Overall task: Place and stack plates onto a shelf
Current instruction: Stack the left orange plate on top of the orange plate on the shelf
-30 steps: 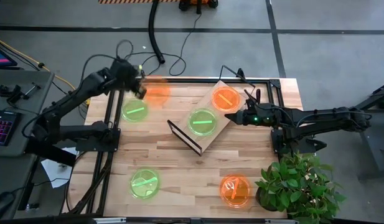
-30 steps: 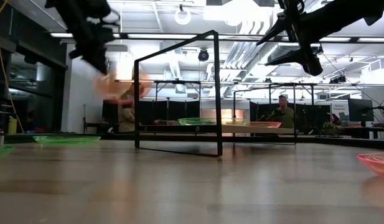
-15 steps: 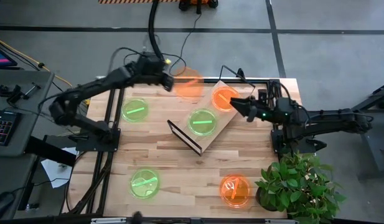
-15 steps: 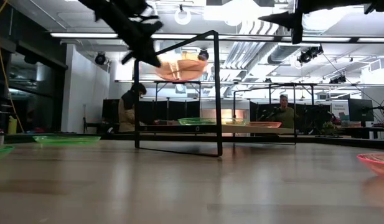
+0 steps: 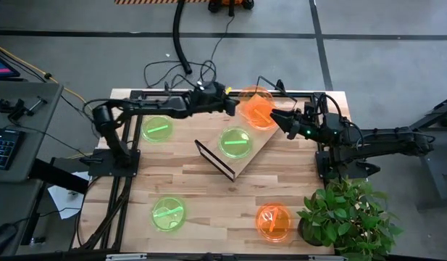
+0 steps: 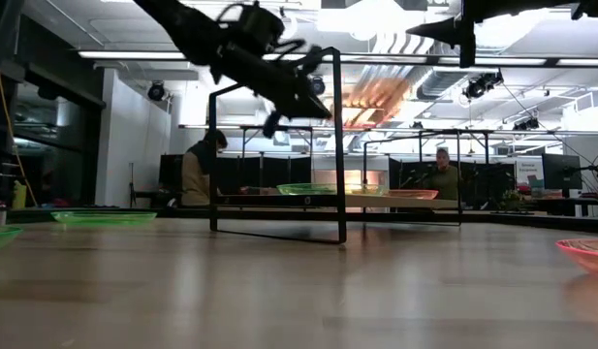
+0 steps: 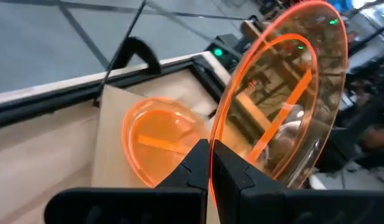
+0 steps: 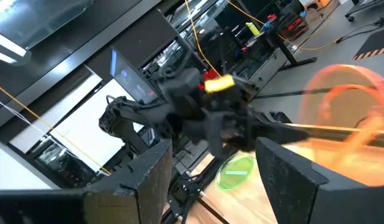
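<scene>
My left gripper reaches along the table's far edge and is shut on an orange plate, held in the air over the far end of the shelf. A second orange plate lies on that end of the shelf, and a green plate lies on its middle. My right gripper is open and empty, raised just right of the shelf's far end; its fingers stand apart in the right wrist view. The held plate shows blurred in the low view. My left gripper pinches the orange plate's rim between its two fingers, which come roughly level from the table's left. One finger lies on each face of the plate. The plate is lifted clear and tilted, reaching out beyond the fingertips above the other orange plate.
Two green plates lie on the table's left half, and an orange plate lies near the front right. A potted plant stands at the front right corner. The shelf's black wire frame rises above the board.
My left gripper has carried the orange plate toward the table's right along the far edge, from above the far left green plate to over the shelf's far end, still clear of everything. My right gripper has risen and drawn slightly toward the far right.
</scene>
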